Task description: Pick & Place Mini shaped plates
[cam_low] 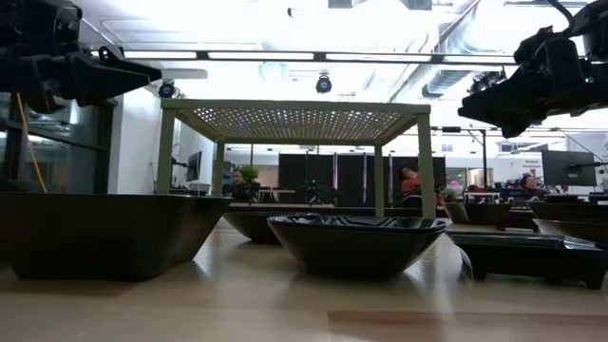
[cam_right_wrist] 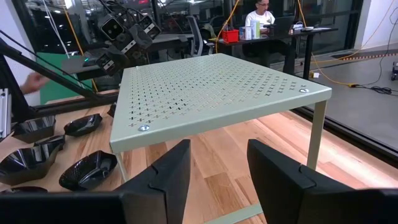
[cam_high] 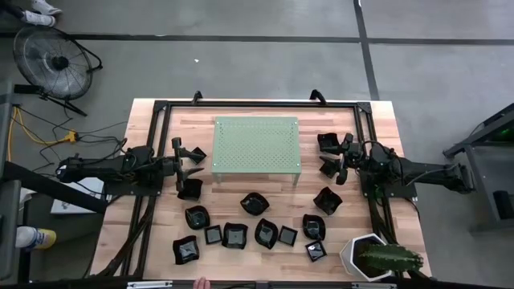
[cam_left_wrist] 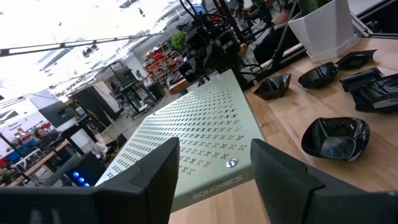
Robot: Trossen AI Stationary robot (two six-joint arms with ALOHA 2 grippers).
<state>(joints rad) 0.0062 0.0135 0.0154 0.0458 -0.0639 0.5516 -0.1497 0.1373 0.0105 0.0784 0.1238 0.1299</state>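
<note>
Several small glossy black mini shaped plates lie flat on the wooden table's near half, among them one (cam_high: 254, 204) in the middle, one (cam_high: 190, 189) at the left and one (cam_high: 327, 200) at the right. A pale green perforated shelf (cam_high: 257, 144) stands on its legs at the far middle. My left gripper (cam_high: 195, 160) hovers open just left of the shelf, and in its wrist view (cam_left_wrist: 214, 174) it faces the shelf top. My right gripper (cam_high: 331, 158) hovers open just right of the shelf (cam_right_wrist: 211, 87), with nothing between its fingers (cam_right_wrist: 217, 168).
A white hexagonal pot with a cactus (cam_high: 365, 255) stands at the near right corner. More black plates (cam_high: 329, 142) sit by the right gripper. Black frame rails (cam_high: 152, 120) run along the table's sides. In the low view two plates (cam_low: 356, 242) stand close in front.
</note>
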